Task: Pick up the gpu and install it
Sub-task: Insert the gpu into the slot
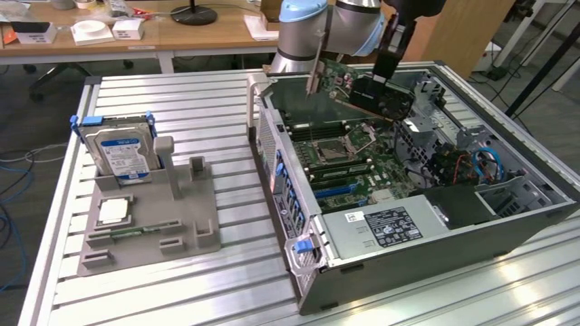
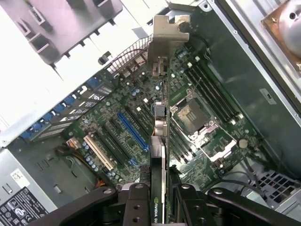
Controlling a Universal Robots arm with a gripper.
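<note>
The gpu (image 1: pixel 355 89), a green board with a dark face and a silver end bracket, hangs tilted in the air over the far part of the open computer case (image 1: pixel 507 224). My gripper (image 1: pixel 382 78) is shut on its upper edge. In the wrist view the gpu (image 2: pixel 160 141) appears edge-on between my fingers (image 2: pixel 136 207), with its bracket (image 2: pixel 165 37) pointing toward the case's rear wall. It hovers above the motherboard (image 2: pixel 207 160), apart from the blue slot (image 2: pixel 133 129) beside it.
An empty processor socket (image 1: pixel 333 148) and memory slots sit under the card. The power supply (image 1: pixel 385 224) fills the case's near corner. At the exterior view's left, a grey fixture (image 1: pixel 172 224) holds a blue-labelled hard drive (image 1: pixel 122 153) and a square processor chip (image 1: pixel 113 210).
</note>
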